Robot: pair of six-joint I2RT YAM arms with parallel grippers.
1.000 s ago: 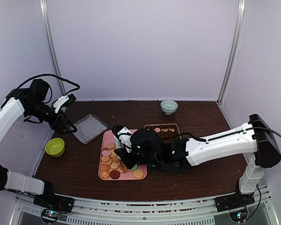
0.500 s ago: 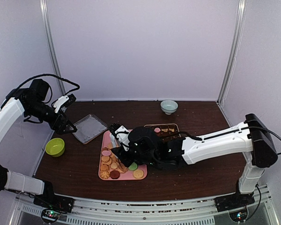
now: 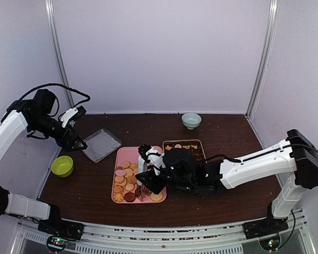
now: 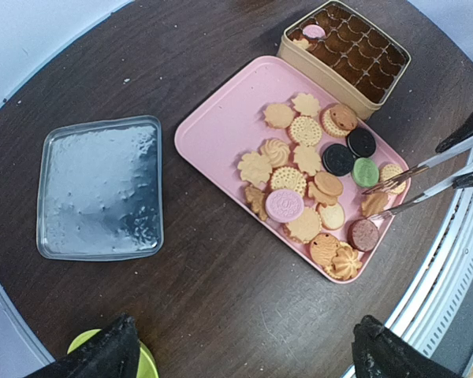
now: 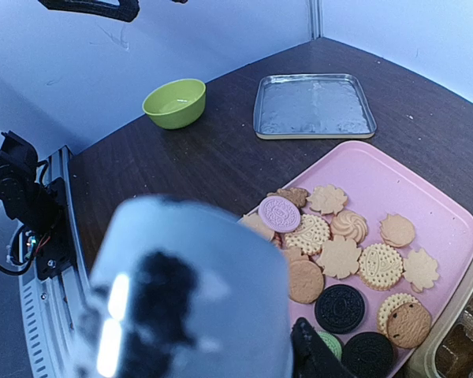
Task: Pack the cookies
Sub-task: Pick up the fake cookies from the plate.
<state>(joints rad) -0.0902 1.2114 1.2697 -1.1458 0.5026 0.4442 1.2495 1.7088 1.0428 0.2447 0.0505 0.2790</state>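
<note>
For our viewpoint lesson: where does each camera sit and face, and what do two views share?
Top external: high behind the bases, looking down at the table; left arm, right arm show.
Left wrist: raised at left, looking down on the pink tray; its fingers at bottom.
Right wrist: low by the tray, facing the green bowl; blurred silver part close.
Wrist views share the cookies.

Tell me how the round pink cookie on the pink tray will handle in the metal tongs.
Round pink cookie looks thin and rigid: probably light but crumbly. Tan cookies touch it, so a push may shift them too.
</note>
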